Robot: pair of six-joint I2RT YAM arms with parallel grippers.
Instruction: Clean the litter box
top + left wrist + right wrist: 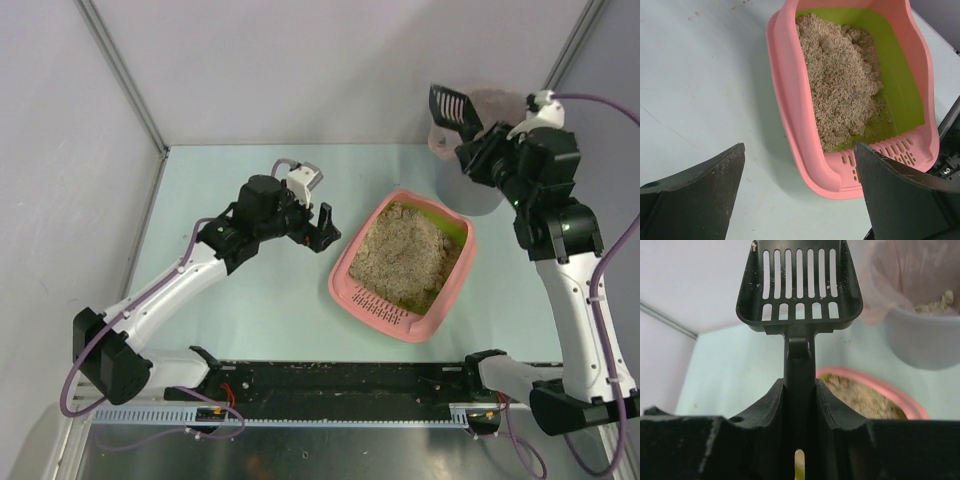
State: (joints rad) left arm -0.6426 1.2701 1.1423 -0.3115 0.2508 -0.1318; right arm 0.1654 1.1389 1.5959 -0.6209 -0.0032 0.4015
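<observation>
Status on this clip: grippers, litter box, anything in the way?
Left gripper open, empty, beside litter box. Right gripper shut on scoop, raised near bucket. Box holds litter. Nothing seen blocking.

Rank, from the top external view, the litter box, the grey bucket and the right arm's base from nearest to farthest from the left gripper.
1. Litter box: mid-table, just to the right of the left gripper.
2. Grey bucket: far right, beyond the box.
3. Right arm's base: near right corner.
</observation>
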